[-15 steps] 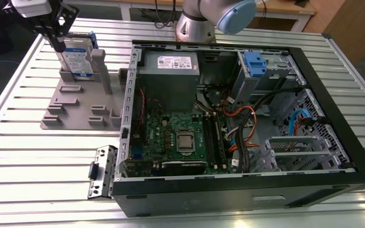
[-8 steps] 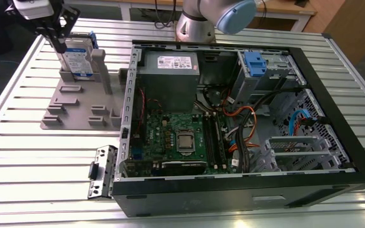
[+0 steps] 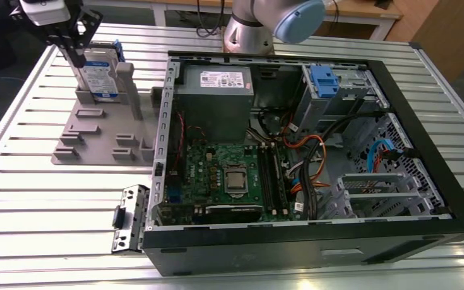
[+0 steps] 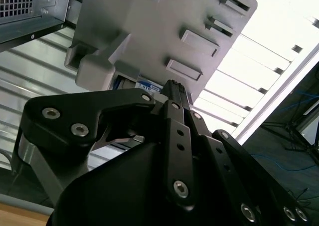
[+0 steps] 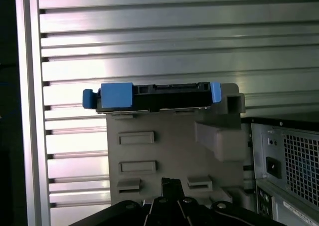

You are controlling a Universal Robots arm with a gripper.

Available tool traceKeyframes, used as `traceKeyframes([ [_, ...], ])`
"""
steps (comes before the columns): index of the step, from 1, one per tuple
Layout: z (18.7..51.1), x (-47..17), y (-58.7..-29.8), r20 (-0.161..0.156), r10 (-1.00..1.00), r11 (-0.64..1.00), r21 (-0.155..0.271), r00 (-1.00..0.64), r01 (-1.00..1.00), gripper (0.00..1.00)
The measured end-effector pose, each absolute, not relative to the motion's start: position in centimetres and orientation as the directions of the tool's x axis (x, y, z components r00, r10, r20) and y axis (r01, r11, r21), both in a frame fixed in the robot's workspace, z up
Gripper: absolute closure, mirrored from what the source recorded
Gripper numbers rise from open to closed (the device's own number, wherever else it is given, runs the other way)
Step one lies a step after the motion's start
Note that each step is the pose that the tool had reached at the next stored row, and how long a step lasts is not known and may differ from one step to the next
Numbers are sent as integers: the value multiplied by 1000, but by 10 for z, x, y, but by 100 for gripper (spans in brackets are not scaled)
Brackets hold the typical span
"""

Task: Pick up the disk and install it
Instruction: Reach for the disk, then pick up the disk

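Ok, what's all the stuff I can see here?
Disk: one, silver with blue frame, upright in the stand.
Stand: one, grey, on the table, exterior view's left.
Computer case: one, black, open, beside the stand.
Metal box: one, grey, inside the case.
Circuit board: one, green, inside the case.
Latch: one, blue, inside the case.
Table: one, silvery slats, under everything.
Robot arm: one, grey, at the table's far side.
Claw: one, black, by the disk's top.

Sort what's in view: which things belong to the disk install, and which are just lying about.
Job: disk, standing in the grey holder; gripper at it; open computer case; probably its blue-latched drive cage.
Lying about: loose metal bracket beside the case; slatted table.
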State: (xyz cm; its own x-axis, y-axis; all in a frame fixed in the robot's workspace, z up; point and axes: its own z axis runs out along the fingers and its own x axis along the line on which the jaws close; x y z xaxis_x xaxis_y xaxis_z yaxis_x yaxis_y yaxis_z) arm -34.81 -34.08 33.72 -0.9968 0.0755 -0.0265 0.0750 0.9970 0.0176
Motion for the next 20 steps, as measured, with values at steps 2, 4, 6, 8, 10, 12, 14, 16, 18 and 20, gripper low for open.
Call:
traceKeyframes([
  [2,336,-349,-337,-27,75,997,16,-997,75,90],
  [4,336,-349,-331,-27,76,997,15,-997,75,90],
  [6,335,-349,-325,-27,75,997,15,-997,75,90],
  [8,335,-349,-321,-27,75,997,15,-997,75,90],
  [10,335,-349,-320,-27,75,997,15,-997,75,90],
  [12,335,-349,-320,-27,75,997,15,-997,75,90],
  [14,335,-349,-320,-27,75,997,15,-997,75,90],
  [16,335,-349,-319,-27,75,997,15,-997,75,90],
  [18,335,-349,-319,-27,75,997,14,-997,75,90],
  [20,335,-349,-319,-27,75,997,15,-997,75,90],
])
